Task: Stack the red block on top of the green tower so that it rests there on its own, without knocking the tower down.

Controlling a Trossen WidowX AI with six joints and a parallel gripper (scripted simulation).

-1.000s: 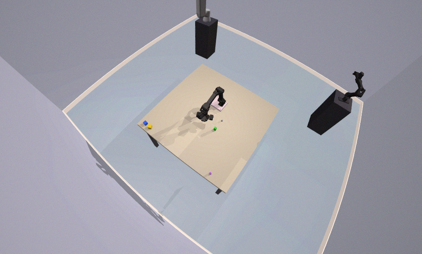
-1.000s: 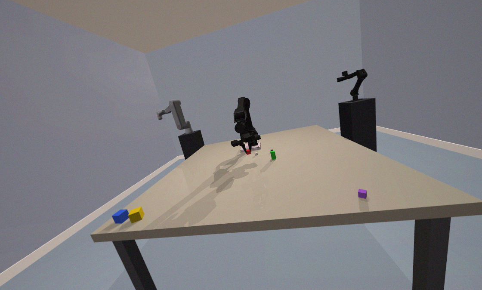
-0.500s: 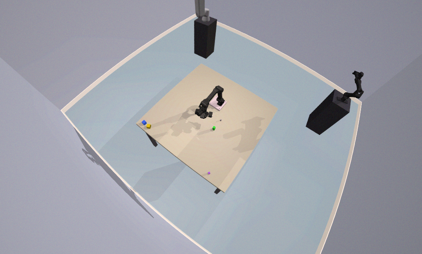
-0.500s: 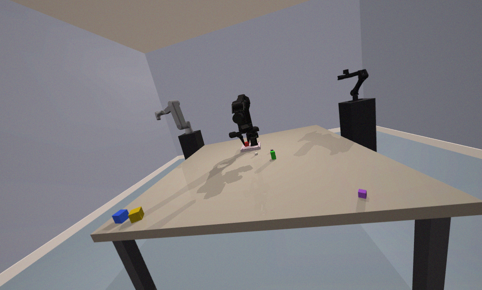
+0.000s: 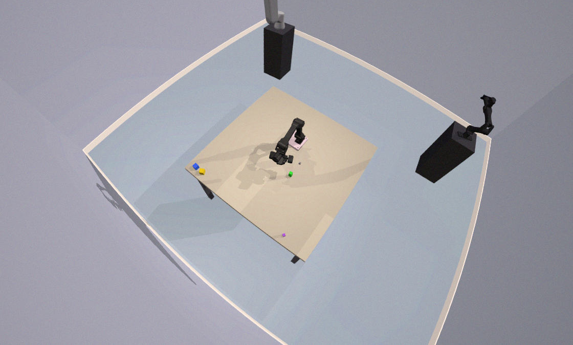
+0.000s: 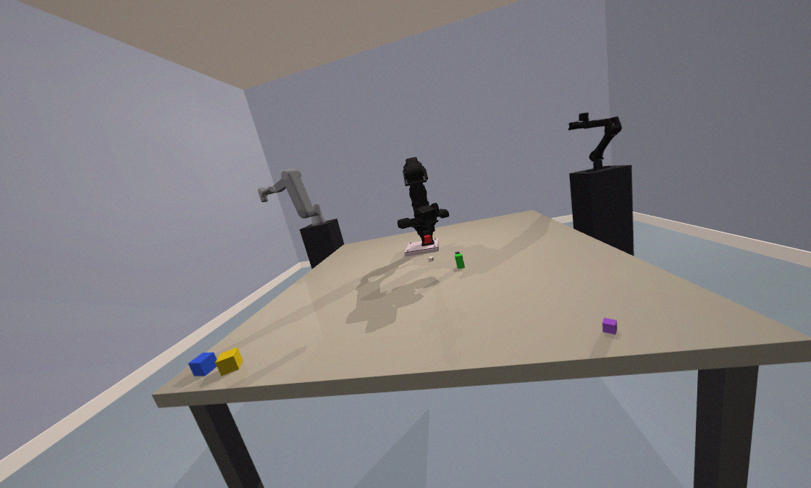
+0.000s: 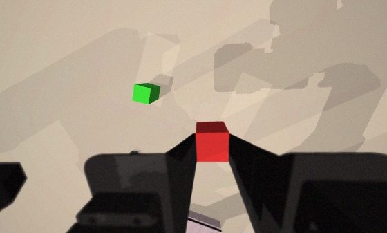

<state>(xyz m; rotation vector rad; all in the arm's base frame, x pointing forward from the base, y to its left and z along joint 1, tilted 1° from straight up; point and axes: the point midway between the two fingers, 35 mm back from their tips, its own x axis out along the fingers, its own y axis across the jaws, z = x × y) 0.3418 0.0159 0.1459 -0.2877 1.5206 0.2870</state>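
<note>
The red block (image 7: 212, 142) is pinched between the two fingers of the gripper (image 7: 212, 153) and is held above the table (image 6: 538, 292), clear of its surface. The green tower (image 6: 459, 260) is seen standing upright nearby, apart from the block. A purple cube (image 6: 609, 325) lies well apart, near the table's edge.

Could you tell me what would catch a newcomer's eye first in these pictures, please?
The red block, pinched in the gripper and lifted above the table, fills the middle of the wrist view. The bright green tower stands upright close by, untouched. Blue and yellow blocks sit side by side at one table corner, and a purple one lies alone near another edge.
</note>
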